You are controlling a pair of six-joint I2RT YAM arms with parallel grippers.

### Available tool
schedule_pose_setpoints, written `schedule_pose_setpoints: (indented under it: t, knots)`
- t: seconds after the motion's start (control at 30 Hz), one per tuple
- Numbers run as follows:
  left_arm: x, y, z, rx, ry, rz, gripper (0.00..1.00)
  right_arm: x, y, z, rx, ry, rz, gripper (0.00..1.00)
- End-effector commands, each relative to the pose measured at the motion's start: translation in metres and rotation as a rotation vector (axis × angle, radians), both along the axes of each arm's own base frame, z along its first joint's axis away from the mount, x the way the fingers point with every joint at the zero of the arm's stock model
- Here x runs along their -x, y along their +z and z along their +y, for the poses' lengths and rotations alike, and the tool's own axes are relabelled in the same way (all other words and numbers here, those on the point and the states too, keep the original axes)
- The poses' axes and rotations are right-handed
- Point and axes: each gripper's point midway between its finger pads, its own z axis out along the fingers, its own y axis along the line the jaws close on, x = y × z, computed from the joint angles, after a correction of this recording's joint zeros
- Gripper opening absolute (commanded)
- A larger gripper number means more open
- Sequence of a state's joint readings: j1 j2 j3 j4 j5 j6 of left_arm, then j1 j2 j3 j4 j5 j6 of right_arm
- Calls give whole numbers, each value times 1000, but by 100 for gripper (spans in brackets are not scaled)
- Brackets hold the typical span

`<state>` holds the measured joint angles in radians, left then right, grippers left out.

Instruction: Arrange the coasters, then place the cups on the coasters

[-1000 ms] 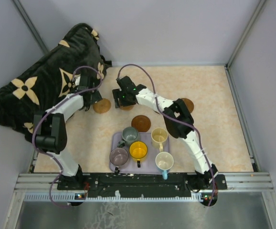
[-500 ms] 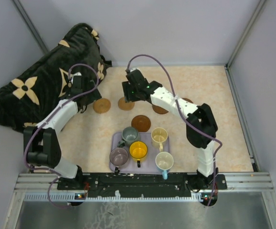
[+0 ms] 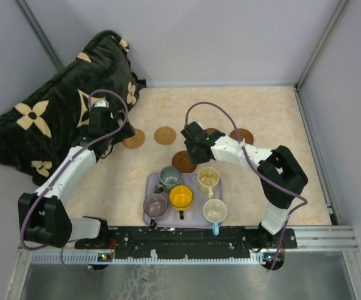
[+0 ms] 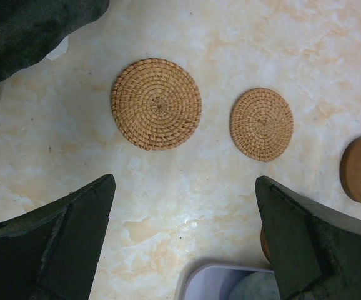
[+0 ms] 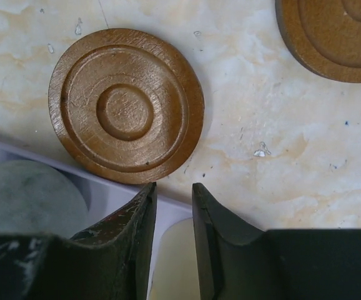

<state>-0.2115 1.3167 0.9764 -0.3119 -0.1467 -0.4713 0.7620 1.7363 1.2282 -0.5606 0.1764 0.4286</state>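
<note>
Five coasters lie behind the tray: two woven ones (image 3: 133,138) (image 3: 165,135), a dark wooden one (image 3: 183,161), one (image 3: 213,132) partly under the right arm, and one (image 3: 242,135) at the right. The grey-green (image 3: 169,177), yellow-orange (image 3: 181,197), mauve (image 3: 155,204), cream (image 3: 208,178) and pale blue (image 3: 215,211) cups stand on the lavender tray (image 3: 195,219). My left gripper (image 4: 183,181) (image 3: 119,134) hangs wide open and empty above the table, near the woven coasters (image 4: 156,104) (image 4: 262,124). My right gripper (image 5: 173,187) (image 3: 197,157) hovers over the tray's back rim and the cream cup (image 5: 174,262), beside the wooden coaster (image 5: 126,106). Its jaws are narrowly apart with nothing between them.
A black blanket with tan flowers (image 3: 55,119) is heaped at the back left, close to the left arm. Grey walls enclose the beige marbled table (image 3: 280,181). The arm bases sit on the rail (image 3: 187,237) at the near edge.
My right arm swung from the back, near the woven coaster, forward and right to the tray's back rim, its jaws narrowing. My left arm rose a little, still open.
</note>
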Motion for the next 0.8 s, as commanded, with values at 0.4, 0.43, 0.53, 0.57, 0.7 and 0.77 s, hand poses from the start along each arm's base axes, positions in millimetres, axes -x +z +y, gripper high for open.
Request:
schedule_pose_setpoints:
  t: [0.4, 0.43, 0.53, 0.57, 0.7, 0.77]
  knots:
    - [10, 5, -10, 41, -44, -30, 100, -5, 2, 50, -94, 67, -30, 32]
    - [9, 5, -10, 42, -44, -28, 100, -4, -1, 52, -92, 72, -21, 32]
    - [9, 4, -10, 41, -43, -28, 100, -5, -8, 60, -87, 86, -4, 31]
    - [8, 4, -10, 41, -42, -29, 100, -5, -10, 63, -85, 92, -2, 31]
    - [7, 2, -8, 30, -39, -26, 100, -9, -20, 66, -63, 83, 8, 30]
    - [6, 2, -8, 24, -36, -25, 100, -10, -26, 64, -43, 63, 17, 30]
